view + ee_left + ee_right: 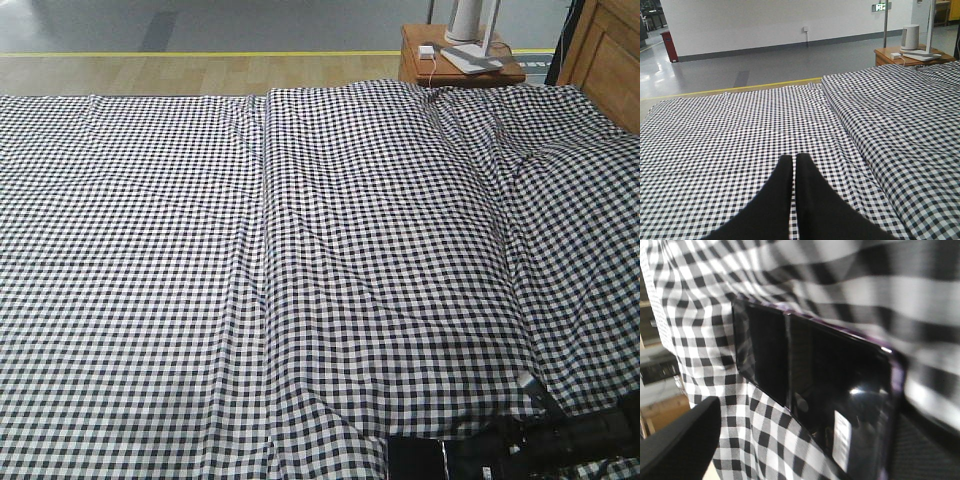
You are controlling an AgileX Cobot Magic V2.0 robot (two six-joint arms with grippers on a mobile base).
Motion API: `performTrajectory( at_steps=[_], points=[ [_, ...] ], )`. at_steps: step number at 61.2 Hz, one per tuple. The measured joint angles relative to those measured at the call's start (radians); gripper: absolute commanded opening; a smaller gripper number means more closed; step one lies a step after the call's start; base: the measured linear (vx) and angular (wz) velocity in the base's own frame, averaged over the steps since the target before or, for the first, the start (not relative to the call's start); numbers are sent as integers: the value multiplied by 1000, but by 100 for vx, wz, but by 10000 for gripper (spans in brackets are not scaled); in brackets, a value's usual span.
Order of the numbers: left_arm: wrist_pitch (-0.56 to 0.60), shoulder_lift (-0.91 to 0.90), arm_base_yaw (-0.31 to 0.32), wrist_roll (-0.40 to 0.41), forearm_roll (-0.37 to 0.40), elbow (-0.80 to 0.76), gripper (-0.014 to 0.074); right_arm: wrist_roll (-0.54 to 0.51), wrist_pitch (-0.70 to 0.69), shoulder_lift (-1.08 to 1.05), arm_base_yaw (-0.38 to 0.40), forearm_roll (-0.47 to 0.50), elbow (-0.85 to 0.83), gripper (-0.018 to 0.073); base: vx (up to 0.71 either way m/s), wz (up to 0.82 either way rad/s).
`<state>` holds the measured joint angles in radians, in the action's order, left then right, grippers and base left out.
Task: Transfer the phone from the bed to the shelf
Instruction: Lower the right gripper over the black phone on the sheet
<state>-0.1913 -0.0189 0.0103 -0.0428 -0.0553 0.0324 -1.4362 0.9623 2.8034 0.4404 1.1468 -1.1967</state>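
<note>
at the bed's [300,250] near edge, toward its right corner, the phone [840,385] lies flat on the gingham, sticker [842,437] up. my right gripper [810,407] straddles it, jaws spread, one finger [680,440] clear of the rim. my left gripper [794,167] hovers over the sheet, clenched on nothing. beyond the far right corner, a bedside table [505,72] carries white gadgets [470,30].
</note>
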Motion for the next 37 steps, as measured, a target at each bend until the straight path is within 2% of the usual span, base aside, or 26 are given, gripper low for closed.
performTrajectory(
  at_steps=[13,22,30,37],
  points=[
    [0,0,0,0,0,0,1,-22,15,5,-70,35,-32,587,0,0],
    [0,0,0,0,0,0,1,-23,24,7,-79,39,-40,533,0,0],
    [0,0,0,0,0,0,1,-23,27,7,-79,39,-40,412,0,0],
    [0,0,0,0,0,0,1,-24,39,7,-79,42,-40,226,0,0]
  ],
)
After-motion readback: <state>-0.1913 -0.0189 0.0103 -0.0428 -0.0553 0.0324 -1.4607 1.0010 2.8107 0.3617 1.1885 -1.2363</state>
